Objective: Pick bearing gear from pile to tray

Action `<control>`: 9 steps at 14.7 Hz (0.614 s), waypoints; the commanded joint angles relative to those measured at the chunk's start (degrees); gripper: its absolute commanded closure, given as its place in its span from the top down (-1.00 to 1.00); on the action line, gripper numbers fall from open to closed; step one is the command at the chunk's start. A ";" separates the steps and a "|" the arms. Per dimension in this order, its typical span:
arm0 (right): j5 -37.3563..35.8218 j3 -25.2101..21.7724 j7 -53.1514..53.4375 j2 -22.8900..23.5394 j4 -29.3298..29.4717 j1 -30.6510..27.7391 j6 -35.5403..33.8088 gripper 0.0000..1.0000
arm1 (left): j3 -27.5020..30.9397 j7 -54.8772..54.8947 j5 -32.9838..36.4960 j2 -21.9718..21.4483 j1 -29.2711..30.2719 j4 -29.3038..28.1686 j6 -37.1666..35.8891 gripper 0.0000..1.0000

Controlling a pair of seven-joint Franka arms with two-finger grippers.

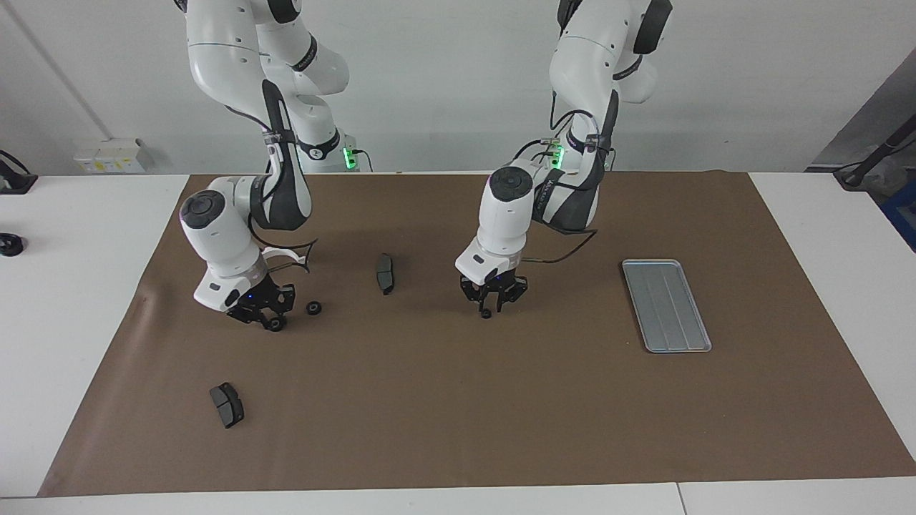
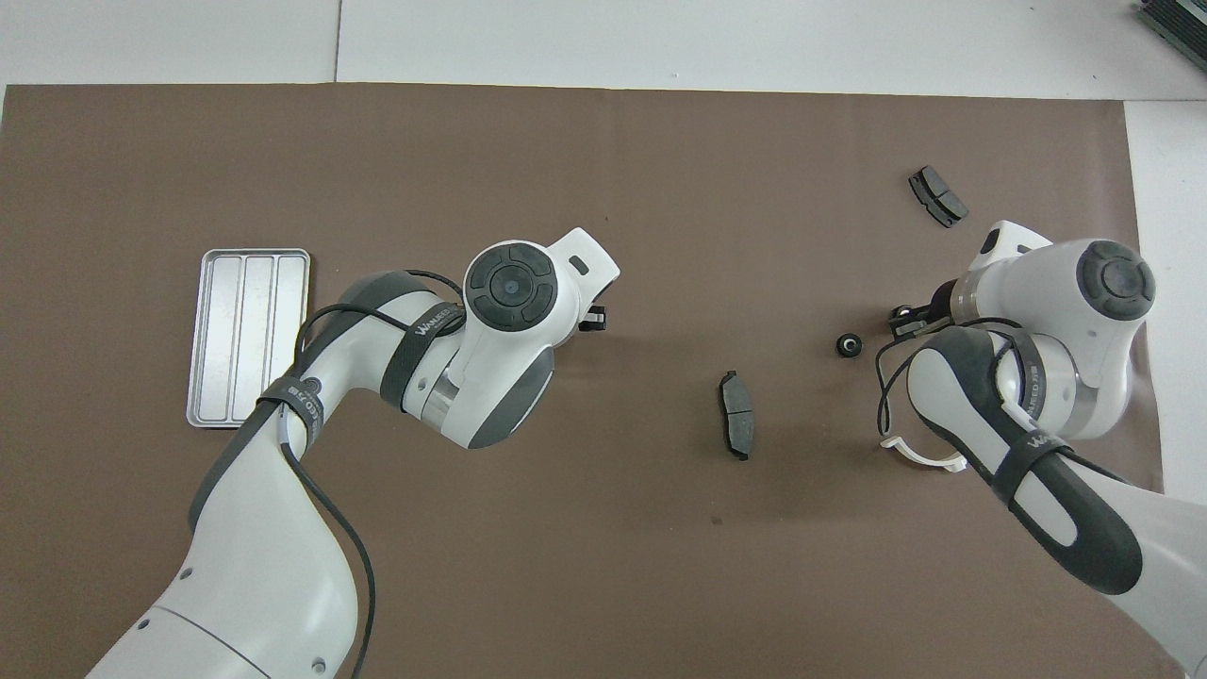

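Observation:
A small black bearing gear (image 1: 486,312) lies on the brown mat mid-table, with my left gripper (image 1: 487,307) down at the mat and its fingertips part open over it; from overhead the left gripper (image 2: 592,321) hides that gear. At the right arm's end, my right gripper (image 1: 266,320) is shut on another gear (image 1: 274,324), just above the mat. A third gear (image 1: 313,308) (image 2: 849,345) lies loose beside it. The silver grooved tray (image 1: 665,304) (image 2: 247,339) rests toward the left arm's end with nothing in it.
One dark curved pad (image 1: 385,272) (image 2: 736,426) lies between the two grippers, nearer the robots. Another pad (image 1: 227,404) (image 2: 937,196) lies farther out at the right arm's end. A white half-ring bracket (image 2: 919,455) shows under the right wrist.

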 commanded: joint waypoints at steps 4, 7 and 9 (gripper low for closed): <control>0.92 0.73 16.51 -1.91 10.82 7.45 -13.64 -1.00 | 0.84 -1.45 1.41 0.52 -0.93 -2.50 5.03 -0.19; 0.22 0.73 25.22 -1.91 11.27 11.59 -14.00 -1.00 | 0.84 -1.45 1.41 0.52 -0.93 -3.29 5.73 -0.19; 0.22 0.73 25.94 -1.91 11.27 12.12 -13.92 -1.00 | 0.84 -1.36 1.50 0.43 -1.02 -4.08 6.00 -0.19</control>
